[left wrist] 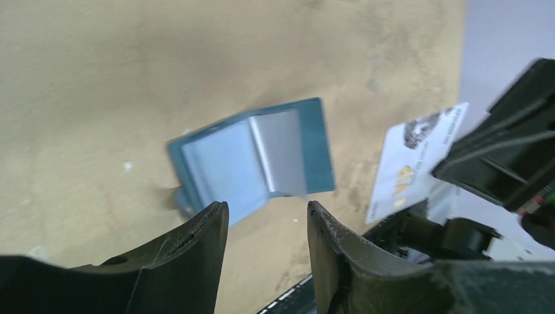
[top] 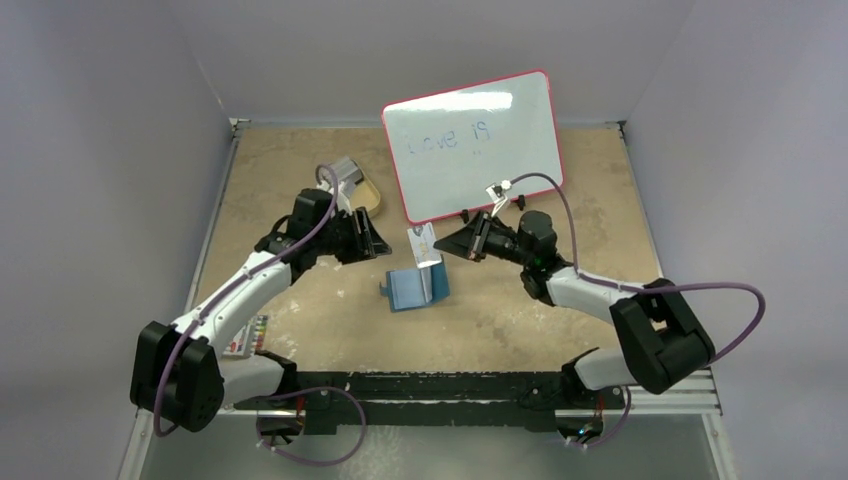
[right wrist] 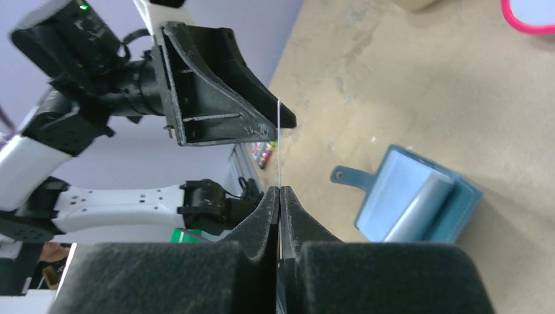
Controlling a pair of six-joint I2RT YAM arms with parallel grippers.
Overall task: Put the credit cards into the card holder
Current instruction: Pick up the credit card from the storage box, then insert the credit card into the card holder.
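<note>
Slipping is being risked: the credit card point(left wrist: 412, 163) is being pinched edgewise by the right gripper point(right wrist: 280, 191), left gripper point(left wrist: 267, 209) spread.

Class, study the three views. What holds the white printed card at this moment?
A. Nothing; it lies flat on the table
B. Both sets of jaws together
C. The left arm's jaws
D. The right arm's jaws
D: the card sits edge-on between the right jaws, which are pressed shut on it in the right wrist view, while the left jaws stand apart with nothing between them.
</note>
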